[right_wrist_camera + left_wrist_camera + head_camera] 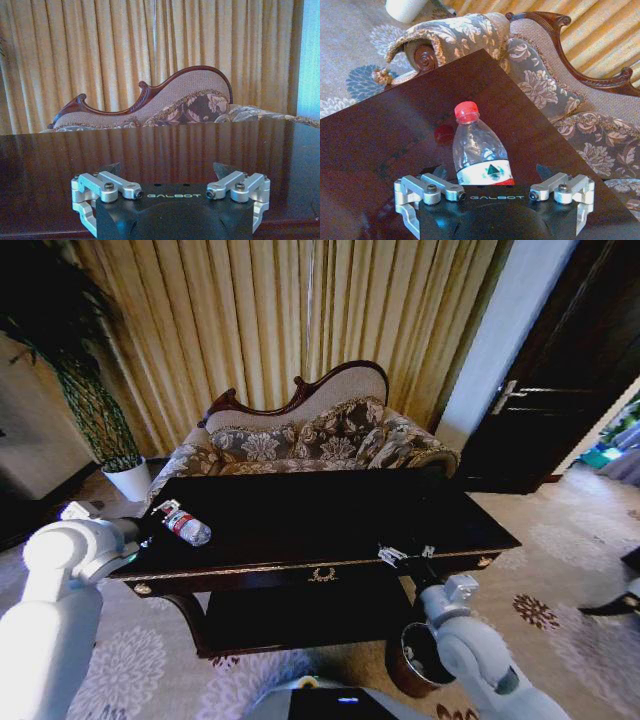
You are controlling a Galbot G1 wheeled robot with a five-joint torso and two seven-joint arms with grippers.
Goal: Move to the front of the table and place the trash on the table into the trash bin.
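A clear plastic bottle [185, 526] with a red cap lies on the left end of the dark glossy table [330, 510]. My left gripper [157, 524] is open, and the bottle's [481, 155] labelled lower end sits between its fingers [440, 171], cap pointing away. The left gripper [490, 172] has not closed on it. My right gripper [405, 556] hovers open at the table's front edge, right of the gold emblem, with bare tabletop [160, 145] ahead of the right gripper [167, 167]. The reddish-brown trash bin [402, 672] stands on the carpet below my right arm.
A floral sofa [320, 435] with a carved wood back stands right behind the table, with gold curtains beyond. A white plant pot [130, 478] sits at the far left and a dark door [560, 390] at the right. Patterned carpet surrounds the table.
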